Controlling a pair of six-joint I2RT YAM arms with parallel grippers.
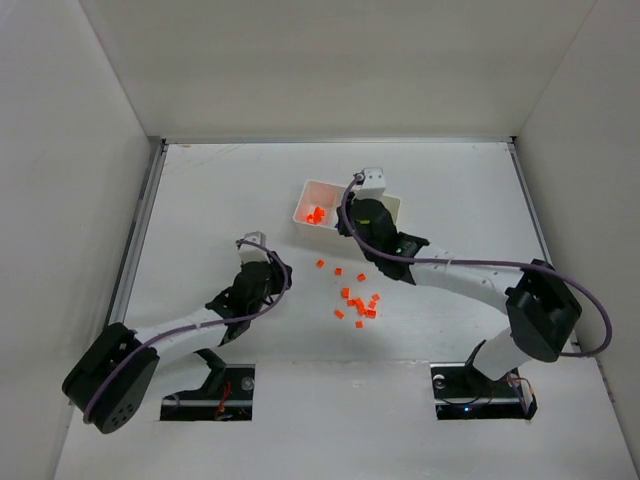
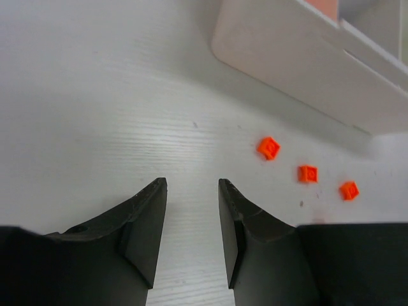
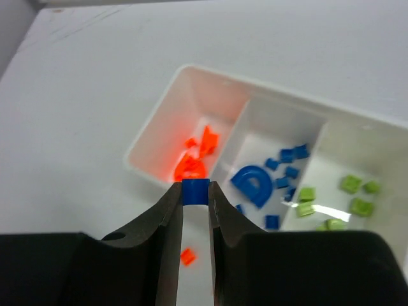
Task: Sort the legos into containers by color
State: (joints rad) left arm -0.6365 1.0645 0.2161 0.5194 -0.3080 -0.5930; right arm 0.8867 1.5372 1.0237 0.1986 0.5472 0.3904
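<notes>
The white tray has three compartments: orange-red legos on the left, blue legos in the middle, yellow-green legos on the right. My right gripper is shut on a small blue lego, held above the tray's near wall by the divider between the orange and blue compartments. In the top view it hangs over the tray. Several loose orange legos lie on the table. My left gripper is open and empty, low over bare table, left of three orange legos.
The tray's outer wall shows at the upper right of the left wrist view. One orange lego lies on the table under my right fingers. White walls enclose the table on three sides.
</notes>
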